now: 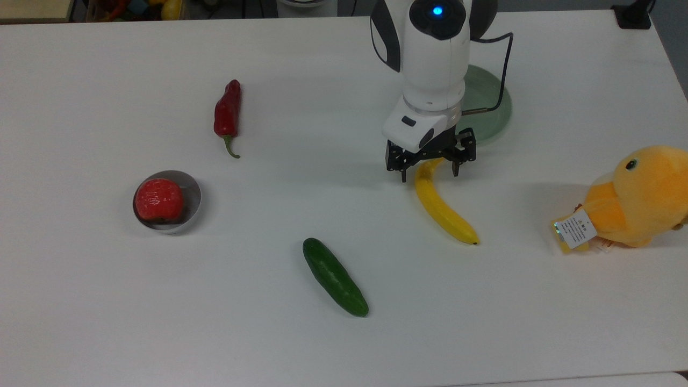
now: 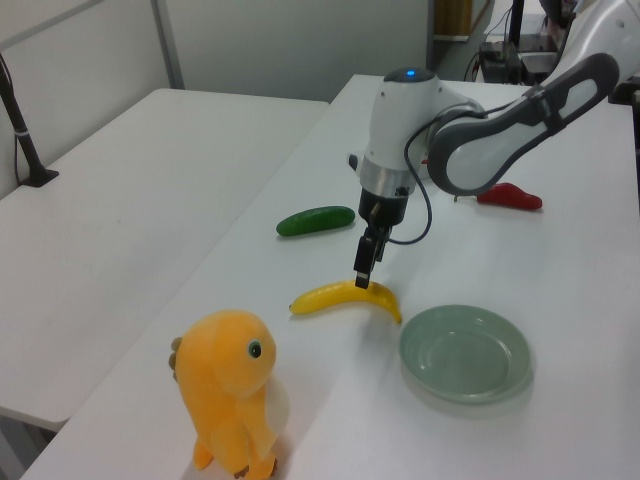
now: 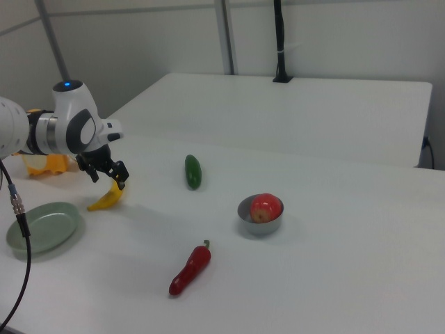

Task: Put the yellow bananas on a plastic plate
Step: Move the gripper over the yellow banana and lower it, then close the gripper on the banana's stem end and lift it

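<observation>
Gripper (image 1: 429,173) hangs over the stem end of the yellow banana (image 1: 443,208), black fingers spread, one each side of the fruit in the top view; nothing pinched. In the left view the fingertips sit just above the banana (image 2: 345,296), and whether they touch it cannot be told.

Banana: smooth, glossy, curved, small dark tip on the end away from the plate. It lies flat on the white table (image 1: 107,301), just beside the pale green plastic plate (image 1: 490,115), not on it. The plate is round and shallow with a raised rim, and sits toward the table's far edge in the top view, partly behind the white arm; it is empty in the left view (image 2: 466,353).

Other items, all well apart from each other:
- dark green cucumber (image 1: 335,277), smooth, blunt ends, toward the near edge in the top view
- red chili pepper (image 1: 227,114), wrinkled skin, green stem
- small shiny metal bowl (image 1: 189,212) holding a red apple (image 1: 158,200)
- orange-yellow plush duck (image 1: 642,196), fuzzy fabric, at the top view's right edge, with a white printed tag (image 1: 577,229); text too small to read

Blue light is lit on the arm's wrist joint (image 1: 437,11).
</observation>
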You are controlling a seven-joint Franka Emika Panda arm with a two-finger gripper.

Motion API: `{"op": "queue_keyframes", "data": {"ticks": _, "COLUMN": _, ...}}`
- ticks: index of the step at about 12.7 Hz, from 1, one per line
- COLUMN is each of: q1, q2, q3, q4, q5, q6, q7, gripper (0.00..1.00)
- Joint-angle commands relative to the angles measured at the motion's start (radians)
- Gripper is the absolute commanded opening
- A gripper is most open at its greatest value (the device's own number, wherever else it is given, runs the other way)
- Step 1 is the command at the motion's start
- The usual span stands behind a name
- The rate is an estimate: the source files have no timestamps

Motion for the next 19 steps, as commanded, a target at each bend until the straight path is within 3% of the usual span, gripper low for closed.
{"op": "queue_keyframes", "data": {"ticks": 1, "q1": 0.012, "q2": 0.051, "q3": -0.007, "q4": 0.018, "q5": -0.038, "q6": 0.015, "q7": 0.010, "gripper": 1.00}}
{"op": "queue_keyframes", "data": {"ticks": 3, "q1": 0.019, "q2": 0.081, "q3": -0.007, "q4": 0.018, "q5": -0.099, "q6": 0.016, "q7": 0.012, "gripper": 1.00}}
{"op": "queue_keyframes", "data": {"ticks": 4, "q1": 0.037, "q2": 0.091, "q3": -0.010, "q4": 0.018, "q5": -0.121, "q6": 0.016, "q7": 0.018, "gripper": 0.78}}
{"op": "queue_keyframes", "data": {"ticks": 5, "q1": 0.038, "q2": 0.097, "q3": -0.012, "q4": 0.020, "q5": -0.127, "q6": 0.018, "q7": 0.024, "gripper": 0.41}}
{"op": "queue_keyframes", "data": {"ticks": 6, "q1": 0.038, "q2": 0.097, "q3": -0.012, "q4": 0.021, "q5": -0.126, "q6": 0.021, "q7": 0.024, "gripper": 0.30}}
{"op": "queue_keyframes", "data": {"ticks": 12, "q1": 0.030, "q2": 0.077, "q3": -0.015, "q4": 0.020, "q5": -0.133, "q6": 0.038, "q7": 0.027, "gripper": 0.28}}
{"op": "queue_keyframes", "data": {"ticks": 15, "q1": 0.012, "q2": -0.036, "q3": -0.015, "q4": -0.026, "q5": -0.132, "q6": 0.033, "q7": 0.033, "gripper": 0.28}}
{"op": "queue_keyframes", "data": {"ticks": 16, "q1": 0.006, "q2": -0.068, "q3": -0.015, "q4": -0.043, "q5": -0.133, "q6": 0.027, "q7": 0.032, "gripper": 0.19}}
{"op": "queue_keyframes", "data": {"ticks": 19, "q1": 0.004, "q2": -0.196, "q3": -0.015, "q4": -0.128, "q5": -0.127, "q6": 0.021, "q7": 0.035, "gripper": 0.19}}
